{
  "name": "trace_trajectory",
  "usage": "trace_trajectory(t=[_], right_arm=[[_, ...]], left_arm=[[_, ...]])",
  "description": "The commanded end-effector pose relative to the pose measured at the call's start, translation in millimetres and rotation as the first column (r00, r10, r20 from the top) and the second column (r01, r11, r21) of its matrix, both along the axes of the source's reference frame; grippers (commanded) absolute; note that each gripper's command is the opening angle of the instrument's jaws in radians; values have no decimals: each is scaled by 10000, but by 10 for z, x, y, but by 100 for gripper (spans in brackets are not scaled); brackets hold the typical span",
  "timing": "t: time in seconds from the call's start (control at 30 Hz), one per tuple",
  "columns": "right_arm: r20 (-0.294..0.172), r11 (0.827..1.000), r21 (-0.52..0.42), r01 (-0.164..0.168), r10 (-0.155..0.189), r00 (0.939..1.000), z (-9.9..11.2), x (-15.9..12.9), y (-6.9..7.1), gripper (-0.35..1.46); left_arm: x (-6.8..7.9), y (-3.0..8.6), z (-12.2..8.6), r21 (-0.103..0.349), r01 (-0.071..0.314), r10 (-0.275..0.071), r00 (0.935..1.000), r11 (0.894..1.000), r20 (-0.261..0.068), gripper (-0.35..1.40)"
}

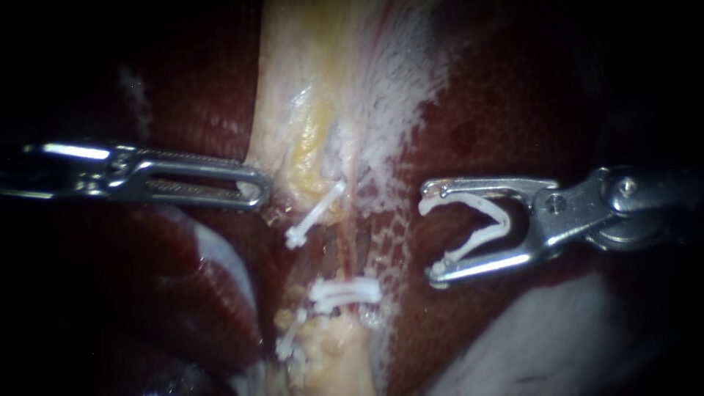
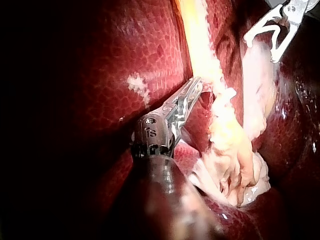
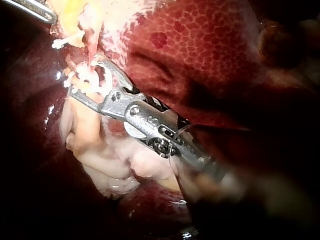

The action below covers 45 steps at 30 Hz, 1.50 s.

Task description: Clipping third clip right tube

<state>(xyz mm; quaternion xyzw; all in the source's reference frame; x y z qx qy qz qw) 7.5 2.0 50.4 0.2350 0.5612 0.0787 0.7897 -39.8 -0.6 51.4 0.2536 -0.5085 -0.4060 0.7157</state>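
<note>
Right instrument, jaws spread but clamped on an open white plastic clip, hovers just beside the reddish right tube, apparently lining up near two white clips. Opposite, the left instrument, jaws together, touches pale yellowish tissue, seemingly steadying it.

Your left instrument: bright polished metal, fine ridging along slot edges. Your right instrument: same shiny metal, smooth, glinting round pin head. Held clip: white plastic, smooth, faint sheen. Clips on tube: same white plastic. Liver: dark red, wet, glossy, finely mottled. Pale strip: yellowish, fatty, wet and shiny, with white fibrous fraying along edge.
</note>
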Motion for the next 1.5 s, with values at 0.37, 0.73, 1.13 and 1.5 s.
trace_trajectory(t=[0.37, 0.73, 1.13, 1.5], right_arm=[[-19, 9997, 173, 184, -183, 9998, 33, 19, -27, 60], [155, 9961, 834, 288, -302, 9994, 89, 59, -53, 60], [253, 9955, 923, 233, -257, 9993, 121, 86, -47, 60], [312, 9956, 931, 125, -155, 9994, 118, 115, -47, 60]], left_arm=[[14, 14, -11, 78, 16, -16, 10000, 10000, 9, -35], [52, 44, -49, 126, 479, -479, 9988, 9988, -36, -35], [56, 47, -89, -132, 637, -636, 9979, 9979, 78, -35], [55, 46, -91, -136, 652, -651, 9979, 9978, 67, -35]])
